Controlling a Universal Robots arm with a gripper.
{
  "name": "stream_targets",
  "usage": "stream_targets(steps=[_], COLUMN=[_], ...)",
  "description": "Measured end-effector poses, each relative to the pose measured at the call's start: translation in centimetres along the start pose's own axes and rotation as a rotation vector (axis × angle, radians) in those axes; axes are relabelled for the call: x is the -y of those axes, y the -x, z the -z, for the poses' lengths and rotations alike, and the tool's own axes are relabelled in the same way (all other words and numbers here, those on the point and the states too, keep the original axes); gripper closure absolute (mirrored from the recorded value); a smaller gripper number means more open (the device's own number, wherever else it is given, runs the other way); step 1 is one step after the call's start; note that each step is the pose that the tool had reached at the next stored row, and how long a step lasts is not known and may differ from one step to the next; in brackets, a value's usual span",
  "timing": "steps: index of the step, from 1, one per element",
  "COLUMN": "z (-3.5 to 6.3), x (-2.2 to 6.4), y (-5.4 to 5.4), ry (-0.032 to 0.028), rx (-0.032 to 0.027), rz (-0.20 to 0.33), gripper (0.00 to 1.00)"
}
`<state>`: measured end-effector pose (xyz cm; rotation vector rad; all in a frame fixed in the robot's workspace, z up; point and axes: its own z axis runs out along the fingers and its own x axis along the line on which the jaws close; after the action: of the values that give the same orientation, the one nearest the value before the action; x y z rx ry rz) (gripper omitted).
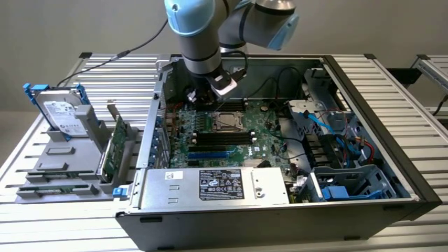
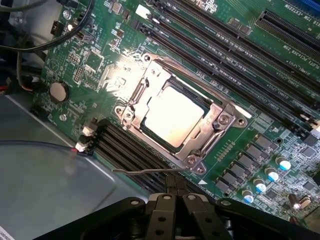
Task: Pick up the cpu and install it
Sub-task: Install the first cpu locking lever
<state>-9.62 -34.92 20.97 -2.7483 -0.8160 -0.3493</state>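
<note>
The cpu (image 2: 172,116), a flat square chip with a bright silver top, lies in the motherboard's socket inside a metal frame (image 2: 220,120). In the exterior view the cpu (image 1: 227,122) is at the middle of the green board, deep in the open computer case. My gripper (image 2: 176,187) is shut, its black fingers pressed together with nothing between them. It hovers just beside the socket, close over a thin wire lever (image 2: 145,171) that runs along the frame's edge. Seen from outside, the gripper (image 1: 201,102) hangs to the exterior view's left of the socket, near the case's back wall.
Black memory slots (image 1: 220,137) lie in front of the socket. A power supply (image 1: 217,185) fills the case's front. Blue cables (image 1: 322,123) and a drive cage (image 1: 350,184) crowd the exterior view's right. Outside, a grey rack holds a hard drive (image 1: 60,113) and green cards (image 1: 115,147).
</note>
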Motion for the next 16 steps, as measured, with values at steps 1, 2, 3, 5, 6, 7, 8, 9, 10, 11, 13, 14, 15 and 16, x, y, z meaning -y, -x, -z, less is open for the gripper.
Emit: stream_targets(steps=[1, 2, 3, 5, 6, 7, 8, 9, 10, 11, 13, 14, 15, 16], z=[-0.07, -0.16, -0.23, -0.27, -0.27, -0.28, -0.29, -0.30, -0.30, -0.31, -0.35, -0.39, -0.44, -0.49], x=[-0.01, -0.03, -0.04, -0.05, -0.05, -0.05, -0.05, -0.05, -0.05, -0.05, -0.05, -0.04, -0.02, 0.01], y=[0.02, 0.04, 0.07, 0.08, 0.08, 0.09, 0.09, 0.09, 0.09, 0.10, 0.10, 0.09, 0.09, 0.08], ry=[0.0028, 0.0047, 0.0064, 0.0079, 0.0078, 0.0079, 0.0077, 0.0074, 0.0071, 0.0069, 0.0067, 0.0073, 0.0081, 0.0090], rx=[-0.0040, -0.0073, -0.0097, -0.0117, -0.0120, -0.0128, -0.0132, -0.0132, -0.0132, -0.0131, -0.0132, -0.0137, -0.0144, -0.0154], rz=[0.002, 0.003, 0.004, 0.006, 0.008, 0.009, 0.011, 0.012, 0.014, 0.015, 0.019, 0.020, 0.022, 0.025], gripper=[0.89, 0.89, 0.89, 0.89, 0.89, 0.89, 0.89, 0.89, 0.89, 0.89, 0.89, 0.89, 0.89, 0.89])
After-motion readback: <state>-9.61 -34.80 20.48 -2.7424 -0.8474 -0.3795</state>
